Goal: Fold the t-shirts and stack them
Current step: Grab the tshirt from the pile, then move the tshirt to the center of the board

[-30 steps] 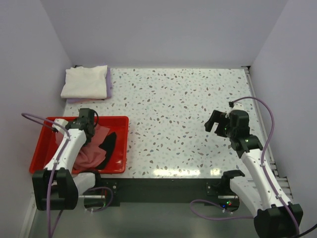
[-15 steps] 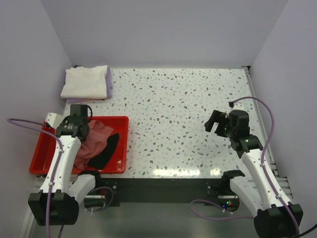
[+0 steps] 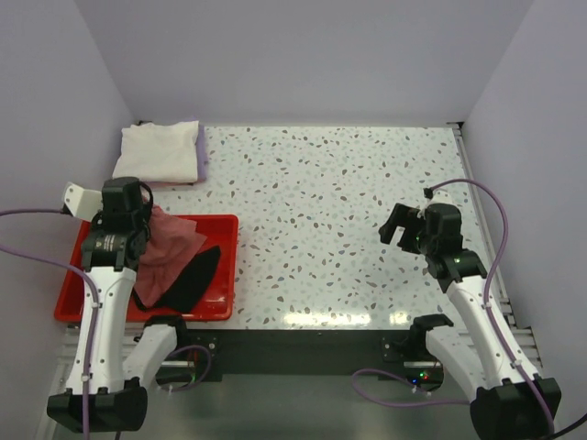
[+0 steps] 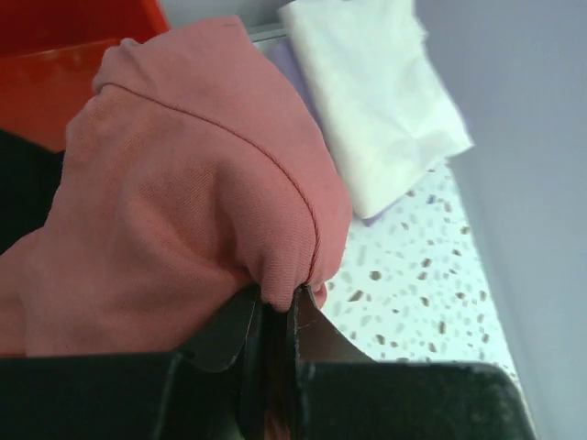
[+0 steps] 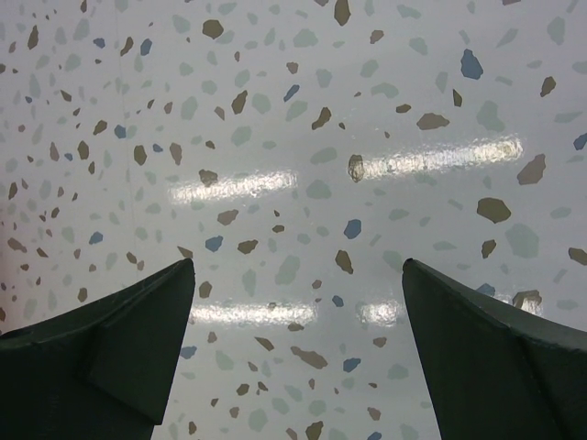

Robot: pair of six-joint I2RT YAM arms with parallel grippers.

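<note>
Left wrist view: salmon t-shirt (image 4: 183,202) bunched into a rounded fold, a pinch of its cloth clamped between the closed fingers of the left gripper (image 4: 275,316); the rest of the shirt drapes away from the gripper. Top view: the salmon cloth hangs from that gripper over the far-left part of the red tray (image 3: 220,223), its lower end trailing into the tray; black t-shirt (image 3: 188,280) lies crumpled in the tray, just beside and partly under the salmon one. Far-left corner of the tabletop (image 3: 339,192) — cream-white t-shirt (image 3: 158,151) folded, resting on a folded lavender t-shirt (image 3: 201,156), of which only an edge strip shows. Right gripper (image 5: 295,266) well apart on the right side — fingers spread wide, nothing between them, speckled tabletop below.
</note>
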